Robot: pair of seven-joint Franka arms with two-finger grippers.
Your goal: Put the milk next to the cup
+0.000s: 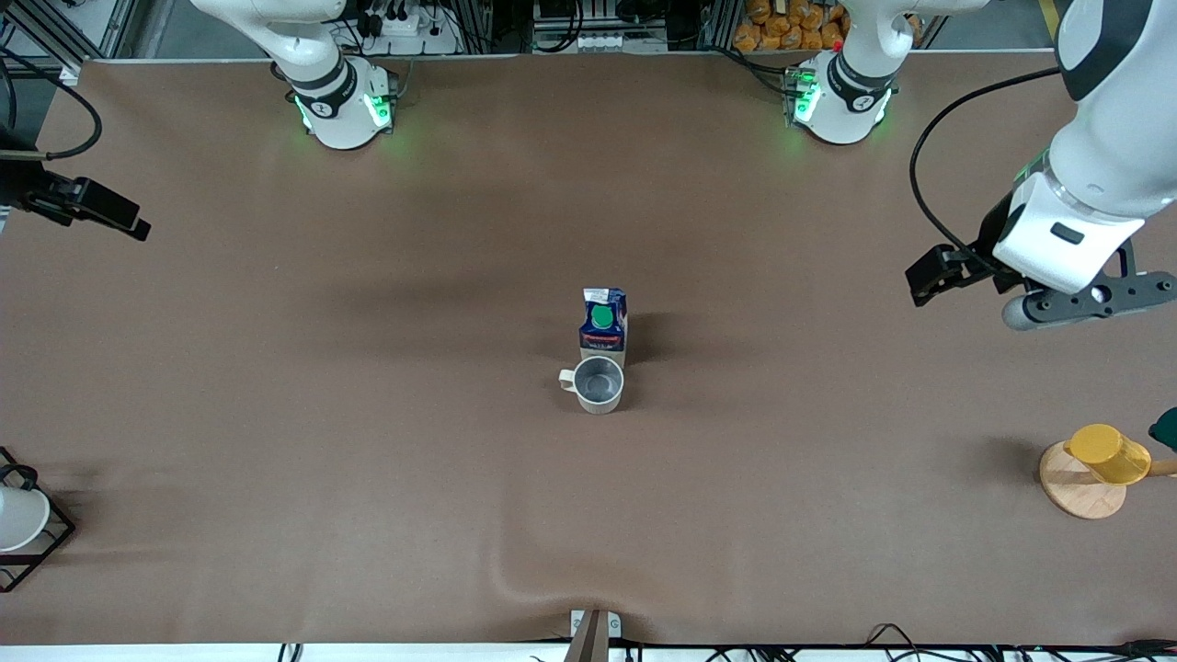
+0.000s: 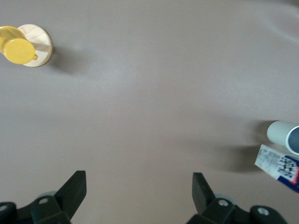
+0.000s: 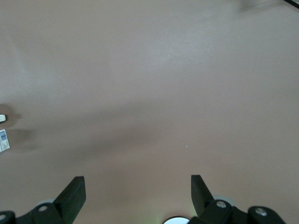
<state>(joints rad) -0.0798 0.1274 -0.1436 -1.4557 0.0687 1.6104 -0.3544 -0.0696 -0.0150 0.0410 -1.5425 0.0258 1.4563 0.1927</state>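
Front view shows the milk (image 1: pixel 603 324) standing up straight in the middle of the frame, on the brown table (image 1: pixel 368 414). The cup (image 1: pixel 595 383) sits just below it in the picture, so close that they look like they touch, and its handle points toward the frame's left side. The job looks done.

The left gripper (image 2: pixel 139 189) hangs at the right edge of the frame, over bare table, well apart from the milk. Its 2 fingers are spread wide with nothing between them. The right gripper (image 3: pixel 138 189) is also spread wide and holds nothing, and the right arm waits. A yellow cup (image 1: pixel 1108 453) on a round wooden base (image 1: pixel 1076 487) sits at the lower right.

What could go wrong? If an arm swings low across the middle, it could knock the tall milk over.
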